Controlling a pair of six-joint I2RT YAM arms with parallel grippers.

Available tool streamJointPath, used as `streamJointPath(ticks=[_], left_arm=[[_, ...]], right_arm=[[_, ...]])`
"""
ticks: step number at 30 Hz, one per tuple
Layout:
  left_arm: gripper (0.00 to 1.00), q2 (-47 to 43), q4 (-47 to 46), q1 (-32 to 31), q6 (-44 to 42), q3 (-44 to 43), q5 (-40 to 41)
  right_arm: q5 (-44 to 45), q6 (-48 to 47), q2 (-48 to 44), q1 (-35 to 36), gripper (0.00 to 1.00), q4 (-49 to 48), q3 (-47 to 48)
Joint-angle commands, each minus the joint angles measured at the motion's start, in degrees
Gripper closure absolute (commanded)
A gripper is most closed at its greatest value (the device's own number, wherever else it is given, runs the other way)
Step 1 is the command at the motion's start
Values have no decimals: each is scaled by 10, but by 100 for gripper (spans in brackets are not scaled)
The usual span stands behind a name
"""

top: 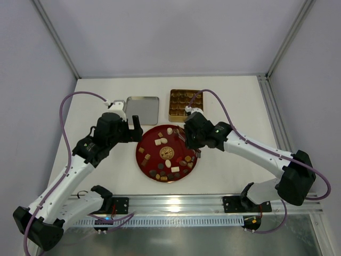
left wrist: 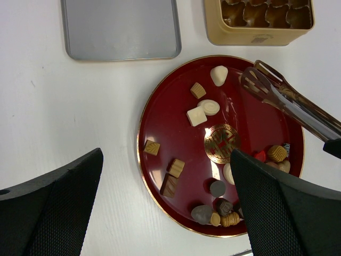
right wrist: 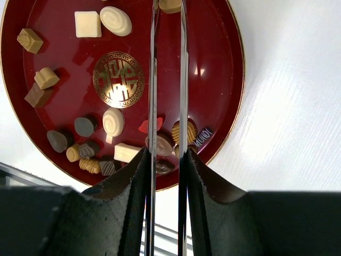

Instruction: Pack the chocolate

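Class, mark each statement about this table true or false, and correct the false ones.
1. The right hand grips metal tongs. True.
2. The chocolates lie on a blue dish. False: they lie on a red plate.
3. The left hand is shut on a sweet. False: it is open and holds nothing.
4. A grey lid lies flat beside the gold tin. True.

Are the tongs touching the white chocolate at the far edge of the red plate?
Apart. The left wrist view shows a strip of bare red plate between the tips of the tongs and the white chocolate.
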State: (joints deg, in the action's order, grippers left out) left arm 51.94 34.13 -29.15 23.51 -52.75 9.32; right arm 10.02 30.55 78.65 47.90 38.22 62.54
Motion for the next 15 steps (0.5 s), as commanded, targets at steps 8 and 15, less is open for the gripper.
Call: streamJointPath(ticks=[8, 15], left_arm=[[0, -8, -15, -1, -2, -4, -1], [0, -9, -15, -1, -2, -5, 0]], right_arm=[[-2, -14, -15, -1, 66, 1, 51], [-11, -27, -5, -17, 66, 3, 82]])
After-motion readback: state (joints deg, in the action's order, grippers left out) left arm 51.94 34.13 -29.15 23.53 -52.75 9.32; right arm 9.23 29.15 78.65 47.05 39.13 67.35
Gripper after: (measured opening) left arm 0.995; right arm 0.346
